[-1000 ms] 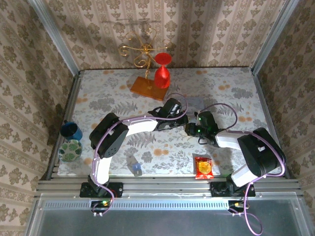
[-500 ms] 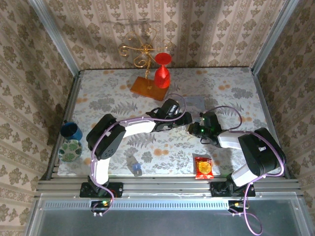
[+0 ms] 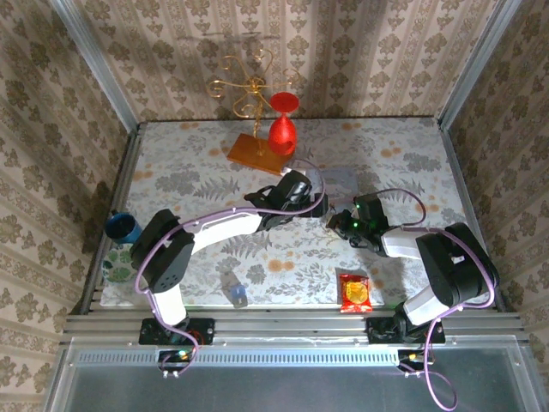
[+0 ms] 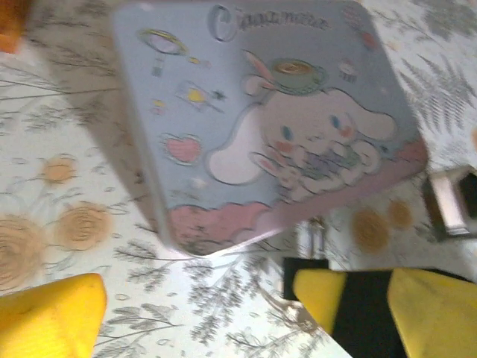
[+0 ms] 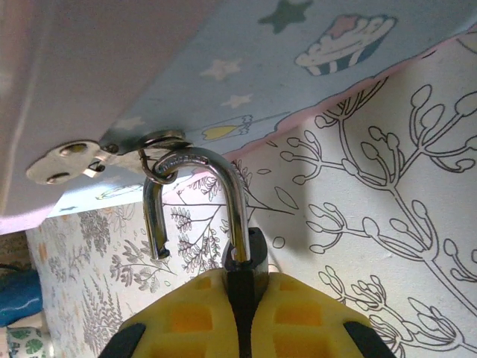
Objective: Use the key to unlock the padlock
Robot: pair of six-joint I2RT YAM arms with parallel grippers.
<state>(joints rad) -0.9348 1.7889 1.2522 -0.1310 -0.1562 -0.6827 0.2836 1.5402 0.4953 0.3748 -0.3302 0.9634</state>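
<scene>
Item: padlock [image 5: 237, 224], small, with a dark body and a silvery shackle [image 5: 195, 158]. Location: at the edge of the pastel cartoon tin box [image 4: 261, 127], near the middle of the floral worktop [image 3: 395, 154]. Orientation, in the right wrist view: the long axis runs straight out from the right tool [image 5: 244, 298], with the body nearest the tool and the shackle pointing away from it towards the tin's latch. Condition: the shackle is open. One leg sits in the body, the other hangs free beside it, and the bend is hooked through the metal ring [image 5: 160, 142] of the tin's hasp. Right tool: its yellow fingers [image 5: 194, 313] are closed together on the padlock body, one on each side. Left tool [image 4: 201, 313]: spread wide apart, holding nothing, poised above the worktop just beside the tin's near edge.
</scene>
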